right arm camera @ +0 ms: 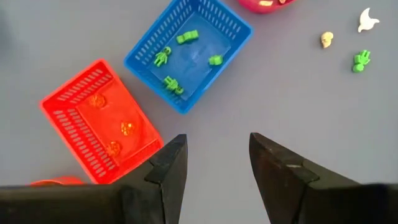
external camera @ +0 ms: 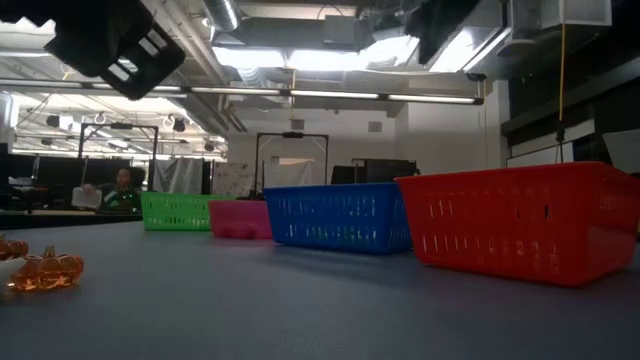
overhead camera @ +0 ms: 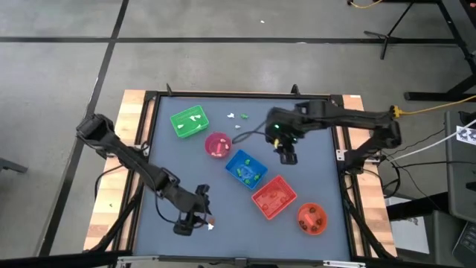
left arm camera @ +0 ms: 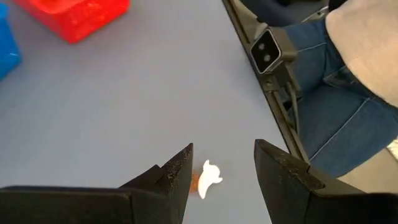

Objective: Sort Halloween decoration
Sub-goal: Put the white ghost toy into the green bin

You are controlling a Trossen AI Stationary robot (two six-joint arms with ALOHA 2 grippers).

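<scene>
I have the left gripper point(left arm camera: 221, 177) low over the near edge of the table point(overhead camera: 186, 167), at about 7 o'clock on the mat; its jaws stand well apart and hold nothing. Between the fingertips, a touch ahead of them, lies a white ghost point(left arm camera: 209, 177) with an orange trinket point(left arm camera: 195, 181) tucked against it on the side of one finger; the ghost's long axis runs roughly along the gap, not across it, so I judge a straight drop should straddle it, though the orange piece may get pinched too. The low view shows orange trinkets point(external camera: 42, 272) flat on the mat close by.

The right gripper point(right arm camera: 217, 168) hangs open and empty at about 2 o'clock, above bare mat beside the blue tray point(right arm camera: 189, 51) and red tray point(right arm camera: 99, 118); a few loose pieces point(overhead camera: 238, 116) sit at 12 o'clock, nearer that arm. The left arm is plainly nearer the ghost.
</scene>
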